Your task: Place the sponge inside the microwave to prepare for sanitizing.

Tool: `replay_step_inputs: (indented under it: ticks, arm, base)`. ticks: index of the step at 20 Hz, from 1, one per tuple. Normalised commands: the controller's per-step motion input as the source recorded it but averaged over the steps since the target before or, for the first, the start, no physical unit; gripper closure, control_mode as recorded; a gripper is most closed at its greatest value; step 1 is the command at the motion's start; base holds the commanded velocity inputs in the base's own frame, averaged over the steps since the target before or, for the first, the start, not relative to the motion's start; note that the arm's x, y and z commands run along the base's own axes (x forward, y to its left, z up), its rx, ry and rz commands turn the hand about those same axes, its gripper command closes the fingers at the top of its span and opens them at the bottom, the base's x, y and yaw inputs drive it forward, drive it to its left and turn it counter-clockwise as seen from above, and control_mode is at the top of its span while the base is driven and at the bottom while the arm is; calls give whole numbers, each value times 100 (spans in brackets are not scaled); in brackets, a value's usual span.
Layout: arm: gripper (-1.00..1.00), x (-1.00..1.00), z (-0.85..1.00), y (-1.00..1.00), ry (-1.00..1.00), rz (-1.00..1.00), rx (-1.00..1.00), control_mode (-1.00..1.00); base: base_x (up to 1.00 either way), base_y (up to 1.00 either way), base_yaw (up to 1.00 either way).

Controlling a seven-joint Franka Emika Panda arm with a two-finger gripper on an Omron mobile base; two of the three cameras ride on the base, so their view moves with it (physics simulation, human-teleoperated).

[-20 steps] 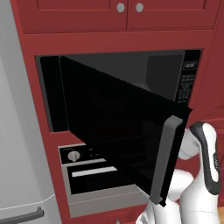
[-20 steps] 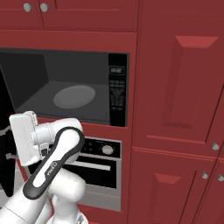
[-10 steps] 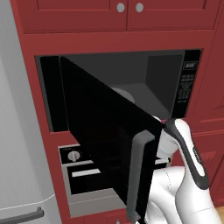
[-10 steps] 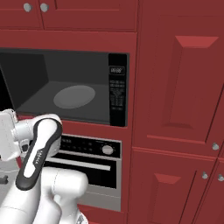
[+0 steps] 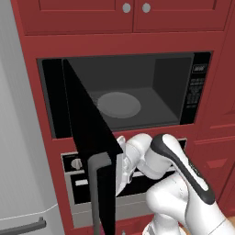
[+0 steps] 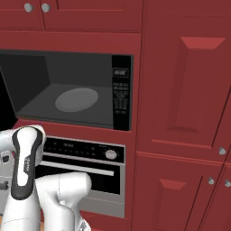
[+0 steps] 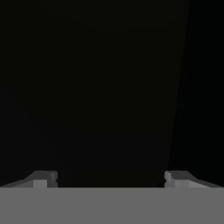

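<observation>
Glossy dark glass microwave (image 5: 137,98) door

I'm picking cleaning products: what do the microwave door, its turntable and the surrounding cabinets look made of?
Microwave door: probably dark glass, smooth uniform black panel with a grey, possibly metal handle. Turntable: likely glass or ceramic, a flat pale grey disc, matte as rendered. Cabinets: look like red painted wood, raised-panel fronts with round silver knobs.
</observation>
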Motion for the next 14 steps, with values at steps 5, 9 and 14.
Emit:
replay_step_inputs:
  ticks: [5, 9, 14]
  arm:
    - [-100, 3, -5, 48, -9, -3, 2, -100]
    - [-100, 9, 0, 38, -7, -6, 0, -100]
    - [-100, 12, 1, 17, -6, -3, 0, -100]
  base:
    - [0, 0, 0]
    - [0, 0, 0]
    - [0, 0, 0]
